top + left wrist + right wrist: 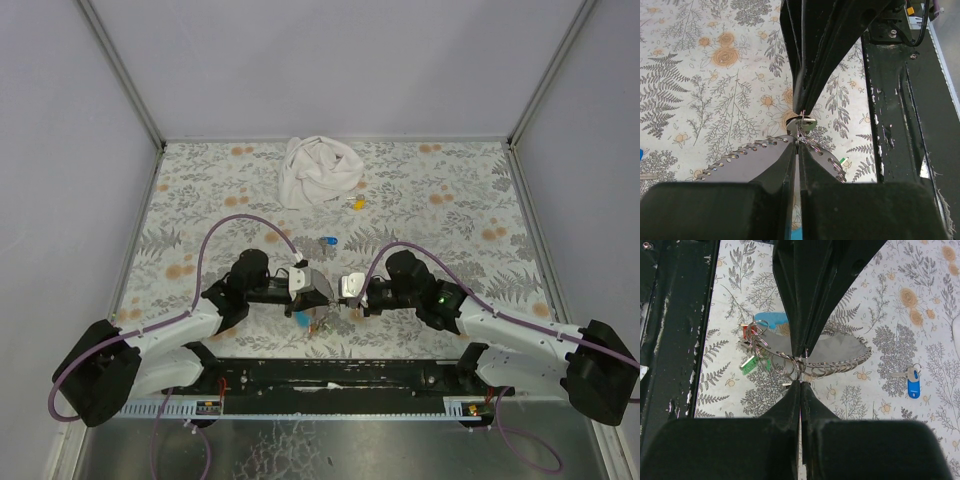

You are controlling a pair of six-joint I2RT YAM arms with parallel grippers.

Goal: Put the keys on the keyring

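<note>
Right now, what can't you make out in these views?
- Both wrist views: whether the shut left claw or right claw actually pinches the keyring; their own fingers cover the contact.
- Right wrist: keys overlap, count unclear; the claw hides some.
- Top view: yellow item by the white cloth, too small to identify.

- The tabletop (200,200) wore a fern-and-flower print.
- A crumpled white cloth (318,172) lay at its far middle.
- A small yellow item (357,203) sat just beside that cloth.
- A blue-capped key (327,242) lay nearer, on its own.
</note>
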